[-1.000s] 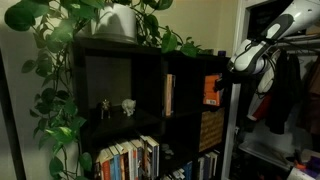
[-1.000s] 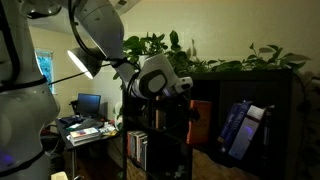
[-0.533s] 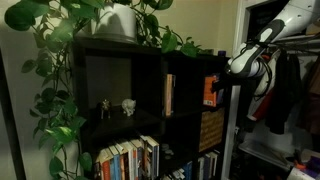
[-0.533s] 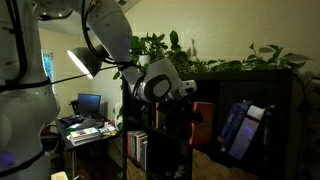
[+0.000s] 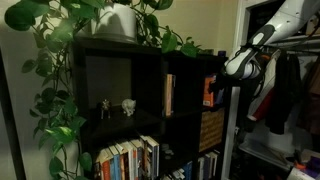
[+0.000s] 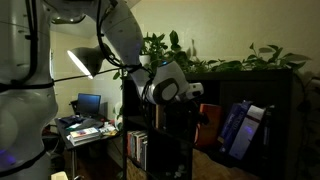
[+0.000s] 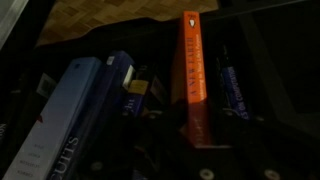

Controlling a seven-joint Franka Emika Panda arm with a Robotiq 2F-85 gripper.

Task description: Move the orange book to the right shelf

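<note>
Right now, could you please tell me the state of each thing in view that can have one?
Slim bright-orange book: upright, in the gripper.
Gripper: closed on the orange book.
Dark-blue books: leaning.
Thin tan book: upright.

housing of the tool (image 6: 198,112): grey and black, looks like smooth moulded plastic, slight sheen. white arm shell (image 6: 118,28) behind the tool: glossy plastic. slim bright-orange book (image 7: 190,80) right at the tool: smooth paper cover, satin, faint glare on the spine. blue books (image 7: 80,115) just beside it: glossier covers that catch light. black cube bookcase (image 5: 150,62) around the tool: flat matt board, no grain visible. tan basket (image 5: 210,130) below the tool: rough woven fibre. white pot (image 5: 122,20) well above: smooth, dull finish.
</note>
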